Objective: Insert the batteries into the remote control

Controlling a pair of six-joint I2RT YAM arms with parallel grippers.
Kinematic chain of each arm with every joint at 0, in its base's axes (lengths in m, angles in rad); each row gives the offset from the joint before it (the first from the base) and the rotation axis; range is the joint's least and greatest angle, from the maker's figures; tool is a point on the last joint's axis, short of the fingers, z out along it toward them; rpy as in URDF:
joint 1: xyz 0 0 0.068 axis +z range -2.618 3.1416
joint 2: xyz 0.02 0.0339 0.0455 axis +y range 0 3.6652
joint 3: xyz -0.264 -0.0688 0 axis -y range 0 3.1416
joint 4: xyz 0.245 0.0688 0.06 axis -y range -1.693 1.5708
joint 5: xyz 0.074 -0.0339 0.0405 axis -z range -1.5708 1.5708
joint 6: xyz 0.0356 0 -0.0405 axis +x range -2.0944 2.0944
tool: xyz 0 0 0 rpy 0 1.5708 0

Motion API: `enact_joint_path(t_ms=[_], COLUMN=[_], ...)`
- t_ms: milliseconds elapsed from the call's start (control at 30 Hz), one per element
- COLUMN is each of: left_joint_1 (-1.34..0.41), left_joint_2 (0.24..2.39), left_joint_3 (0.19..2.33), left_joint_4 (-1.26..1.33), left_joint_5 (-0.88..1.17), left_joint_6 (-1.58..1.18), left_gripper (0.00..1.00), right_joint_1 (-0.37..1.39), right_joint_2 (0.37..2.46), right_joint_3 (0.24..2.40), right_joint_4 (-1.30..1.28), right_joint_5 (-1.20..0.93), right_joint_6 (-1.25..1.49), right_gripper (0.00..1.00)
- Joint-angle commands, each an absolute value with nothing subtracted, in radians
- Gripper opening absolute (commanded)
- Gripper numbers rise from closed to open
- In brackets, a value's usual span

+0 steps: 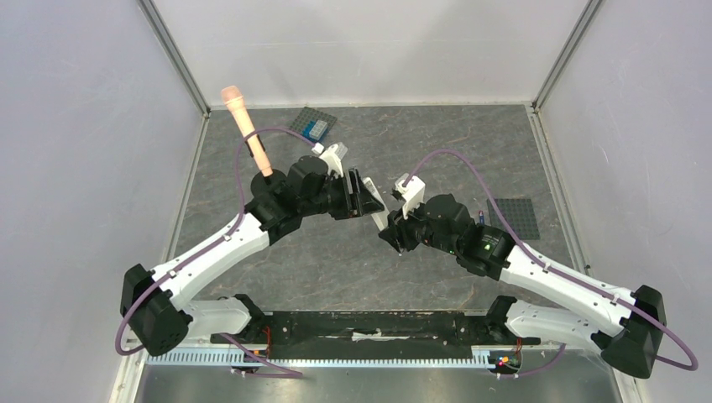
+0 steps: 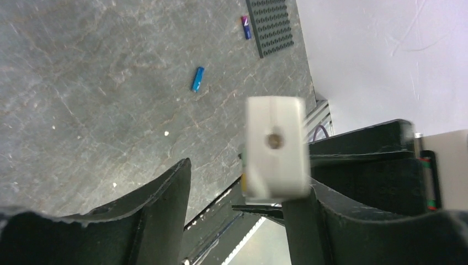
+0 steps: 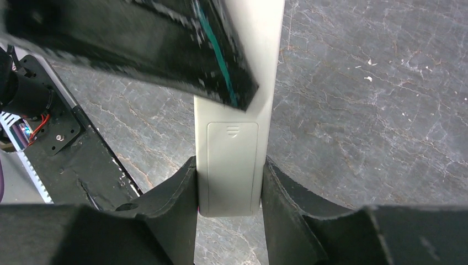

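My right gripper point(image 3: 229, 164) is shut on the lower end of the white remote control point(image 3: 232, 165), its back facing the camera and the battery cover point(image 3: 232, 157) closed. In the top view the remote point(image 1: 380, 220) hangs between both grippers above the table's middle. My left gripper point(image 2: 240, 190) is open; the remote's far end point(image 2: 275, 148) shows end-on, blurred, beside its right finger point(image 2: 309, 226). One blue battery point(image 2: 197, 79) lies on the table. A second battery point(image 2: 245, 26) lies beside a grey studded plate point(image 2: 273, 25).
A peach-coloured foam-tipped stick point(image 1: 246, 126) stands at the back left. A grey studded plate carrying a light-blue block point(image 1: 314, 126) lies at the back. Another grey plate point(image 1: 514, 217) lies at the right. Grey walls surround the table.
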State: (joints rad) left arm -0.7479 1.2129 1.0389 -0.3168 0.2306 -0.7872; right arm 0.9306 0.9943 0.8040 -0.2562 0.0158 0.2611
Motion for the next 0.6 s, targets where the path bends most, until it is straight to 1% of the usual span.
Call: enact_joint_path(t_ms=[0,133,233,333,400,567], left_joint_1=[-0.750,-0.750,-0.750,-0.750,-0.750,-0.750], left_joint_2=[1.197,1.187,1.161,1.134,1.121,1.060], left_joint_3=[0.969,0.923,0.885,0.841,0.818,0.757], left_joint_4=[-0.185,-0.109,-0.031,0.047,0.072,0.163], left_joint_5=[0.313,0.312,0.291,0.259,0.242,0.210], left_joint_6=[-0.904,-0.979,-1.035,-1.074,-1.085,-1.091], left_gripper=[0.63,0.58,0.57,0.61,0.62,0.57], right_joint_1=[0.939,0.948,0.951,0.953,0.953,0.954], right_joint_2=[0.983,0.977,0.972,0.971,0.974,0.973], right_joint_3=[0.839,0.845,0.844,0.840,0.839,0.829], right_joint_4=[-0.172,-0.177,-0.183,-0.182,-0.180,-0.166], right_joint_5=[0.004,-0.028,-0.025,-0.021,-0.020,-0.011], right_joint_6=[0.206,0.160,0.148,0.149,0.155,0.173], right_gripper=[0.08,0.08,0.09,0.09,0.09,0.08])
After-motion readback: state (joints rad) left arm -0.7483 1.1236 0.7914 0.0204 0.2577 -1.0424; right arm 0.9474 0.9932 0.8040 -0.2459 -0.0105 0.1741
